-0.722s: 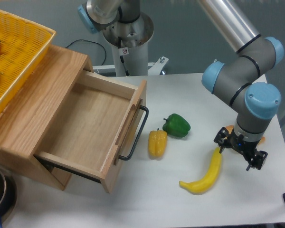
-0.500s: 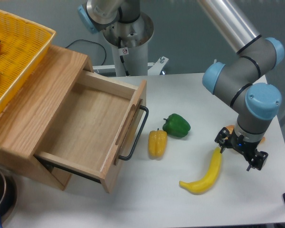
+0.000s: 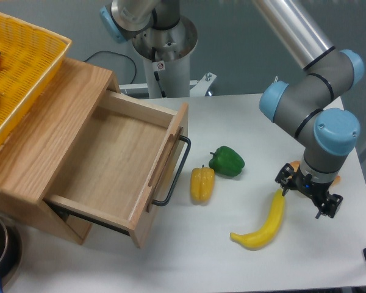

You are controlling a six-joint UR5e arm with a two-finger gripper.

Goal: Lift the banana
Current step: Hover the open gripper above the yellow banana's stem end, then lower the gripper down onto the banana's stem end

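A white table carries a wooden drawer box, its drawer pulled out. Right of the box lies the banana. At the banana's upper tip the gripper hangs spread, grasping nothing.

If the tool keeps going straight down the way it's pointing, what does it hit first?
Most likely the bare white table. The tool points down, just right of the banana's upper tip; one finger sits close to that tip, so it may graze it. Depth is unclear from this single view.
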